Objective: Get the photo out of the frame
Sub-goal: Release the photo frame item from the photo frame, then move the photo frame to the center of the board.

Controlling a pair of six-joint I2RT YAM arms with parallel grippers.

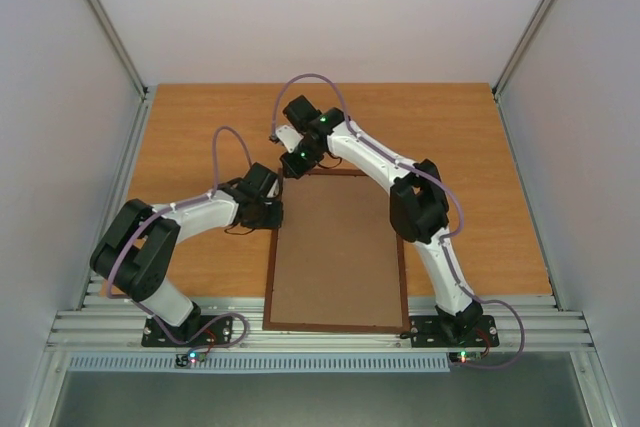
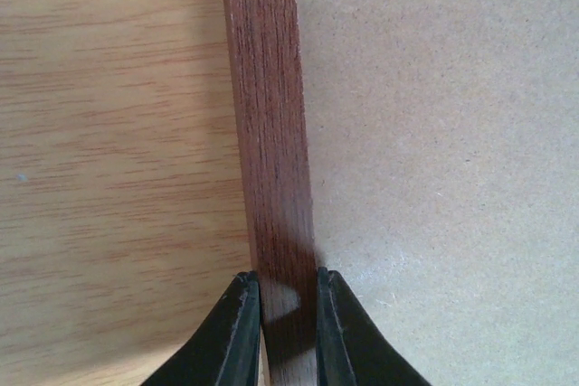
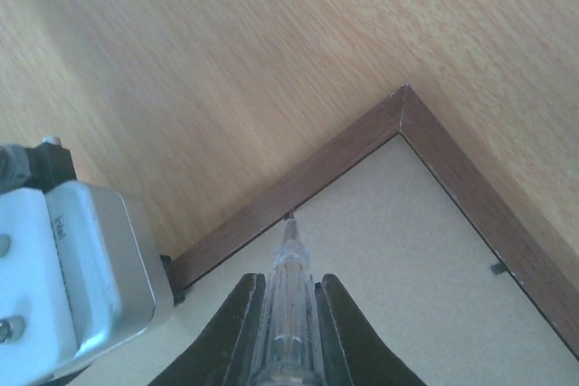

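Observation:
The frame (image 1: 271,277) lies face down on the table with its brown hardboard back (image 1: 337,252) up. The photo is hidden beneath the back. My left gripper (image 1: 270,209) is shut on the frame's left rail near the far corner; in the left wrist view the fingers (image 2: 242,314) pinch the dark rail (image 2: 267,115) from both sides. My right gripper (image 1: 296,162) is at the frame's far edge, shut on a clear plastic screwdriver-like tool (image 3: 291,287). The tool's tip touches the inner edge of the left rail (image 3: 298,183), where it meets the back (image 3: 407,259).
A small black retaining tab (image 3: 498,268) sits at the rail's inner edge on the right of the right wrist view. The left arm's silver wrist camera (image 3: 72,268) is close beside the tool. The wooden tabletop (image 1: 190,137) is fenced by grey walls.

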